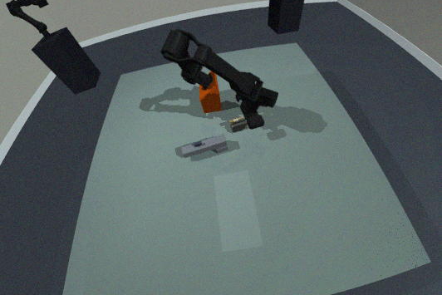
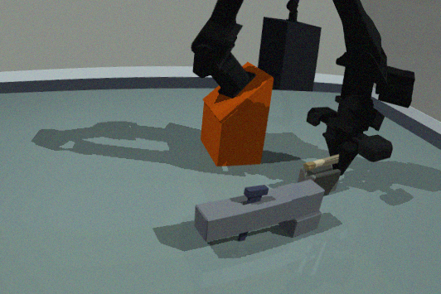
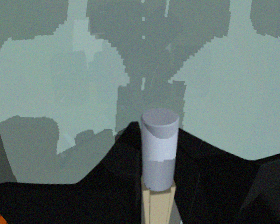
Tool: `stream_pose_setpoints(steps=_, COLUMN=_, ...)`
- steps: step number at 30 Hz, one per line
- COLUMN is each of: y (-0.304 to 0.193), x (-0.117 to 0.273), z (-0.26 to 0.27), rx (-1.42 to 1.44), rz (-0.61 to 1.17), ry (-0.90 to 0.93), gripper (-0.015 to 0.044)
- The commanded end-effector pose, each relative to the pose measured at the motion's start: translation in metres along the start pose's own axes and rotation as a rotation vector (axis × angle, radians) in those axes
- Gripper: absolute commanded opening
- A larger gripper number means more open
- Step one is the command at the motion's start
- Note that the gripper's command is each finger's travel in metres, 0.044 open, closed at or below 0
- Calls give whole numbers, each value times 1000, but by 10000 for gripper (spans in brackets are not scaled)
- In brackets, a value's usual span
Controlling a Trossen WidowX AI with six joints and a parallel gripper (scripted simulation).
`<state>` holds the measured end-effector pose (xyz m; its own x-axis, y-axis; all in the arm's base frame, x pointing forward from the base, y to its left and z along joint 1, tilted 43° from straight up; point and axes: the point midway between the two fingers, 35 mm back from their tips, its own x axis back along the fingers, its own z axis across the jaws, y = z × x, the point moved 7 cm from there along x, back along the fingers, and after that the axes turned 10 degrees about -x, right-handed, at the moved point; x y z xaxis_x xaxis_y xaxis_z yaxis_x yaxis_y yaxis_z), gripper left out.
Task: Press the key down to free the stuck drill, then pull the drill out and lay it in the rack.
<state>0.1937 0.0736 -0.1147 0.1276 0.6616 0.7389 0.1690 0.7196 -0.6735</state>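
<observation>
Over the small gray-brown rack [image 2: 329, 181], our gripper [image 1: 254, 122] [image 2: 341, 170] [image 3: 147, 128] is pinching the drill [image 2: 321, 163] [image 3: 159, 145]. We are seeing no readable writing. Our orange box [image 1: 211, 97] [image 2: 242, 137] is holding the arm's foot. Only up close are we seeing the drill's round gray end.

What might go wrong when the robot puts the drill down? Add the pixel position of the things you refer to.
The end effector [image 1: 254, 123] [image 2: 341, 167] [image 3: 147, 128] grips the drill [image 1: 237, 120] [image 2: 323, 162] [image 3: 159, 150] right by the rack [image 1: 238, 128] [image 2: 327, 180]. If it lets go crooked, the round drill might roll off. The wrist view doesn't clearly show the rack, so lining up might be tricky. The grey block [image 1: 203, 146] [image 2: 257, 215] is close too, so a sideways swing might bump it.
</observation>
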Motion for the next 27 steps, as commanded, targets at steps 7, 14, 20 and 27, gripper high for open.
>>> stream_pose_setpoints(steps=7, y=-1, x=-12, z=0, rx=5, rz=4, ry=-4, gripper=0)
stream_pose_setpoints(steps=14, y=-1, x=-19, z=-1, rx=4, rz=5, ry=-4, gripper=0)
stream_pose_setpoints(steps=20, y=-2, x=-21, z=-1, rx=4, rz=5, ry=-4, gripper=0)
stream_pose_setpoints(steps=27, y=-2, x=-21, z=0, rx=4, rz=5, ry=-4, gripper=0)
